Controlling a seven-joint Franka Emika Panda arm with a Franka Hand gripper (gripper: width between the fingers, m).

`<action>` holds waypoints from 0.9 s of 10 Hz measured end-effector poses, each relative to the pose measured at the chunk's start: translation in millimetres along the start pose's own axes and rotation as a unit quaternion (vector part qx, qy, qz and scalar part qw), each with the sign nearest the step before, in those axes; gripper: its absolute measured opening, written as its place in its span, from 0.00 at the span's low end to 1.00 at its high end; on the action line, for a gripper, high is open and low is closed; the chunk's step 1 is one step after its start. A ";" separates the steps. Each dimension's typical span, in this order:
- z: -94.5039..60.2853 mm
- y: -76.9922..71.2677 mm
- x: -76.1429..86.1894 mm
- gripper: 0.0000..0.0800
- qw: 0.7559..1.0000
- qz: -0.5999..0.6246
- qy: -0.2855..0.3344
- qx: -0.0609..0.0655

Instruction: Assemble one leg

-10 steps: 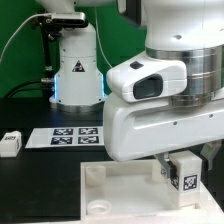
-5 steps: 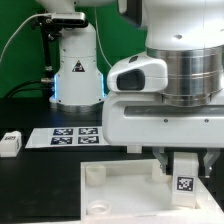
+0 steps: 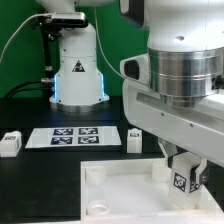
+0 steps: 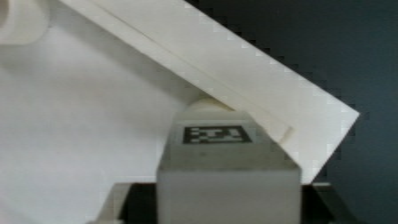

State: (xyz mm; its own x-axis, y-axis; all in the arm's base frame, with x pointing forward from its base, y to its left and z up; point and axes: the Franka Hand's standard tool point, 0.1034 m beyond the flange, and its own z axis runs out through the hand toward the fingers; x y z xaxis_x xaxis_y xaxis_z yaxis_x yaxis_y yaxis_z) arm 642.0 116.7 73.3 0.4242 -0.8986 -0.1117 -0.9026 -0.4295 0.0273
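Now, vs 1 s back, your gripper (image 3: 182, 171) has rotated. Jaws clamped on the leg (image 3: 181, 182), low at the panel (image 3: 110, 188) corner, prob. screwing in.

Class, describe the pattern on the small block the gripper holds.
A black-and-white square tag on the white leg, clearest in the wrist view.

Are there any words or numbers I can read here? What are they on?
No words or numbers can be read.
Triangle sign on the robot base: too blurred to read.
Square tags on the leg, the marker board and a small white block: patterns only, no letters.
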 end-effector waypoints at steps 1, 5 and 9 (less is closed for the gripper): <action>-0.1 -0.4 -0.2 0.37 0.999 0.037 0.001 0.001; 0.1 -0.4 -0.9 0.60 1.000 0.013 0.001 0.000; 5.2 1.7 0.7 0.80 0.971 -0.240 0.000 -0.015</action>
State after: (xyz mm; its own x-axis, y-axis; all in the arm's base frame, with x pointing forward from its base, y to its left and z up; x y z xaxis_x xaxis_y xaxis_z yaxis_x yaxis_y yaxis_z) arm 640.4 115.8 68.1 0.7952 -0.5945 -0.1195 -0.5987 -0.8009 0.0006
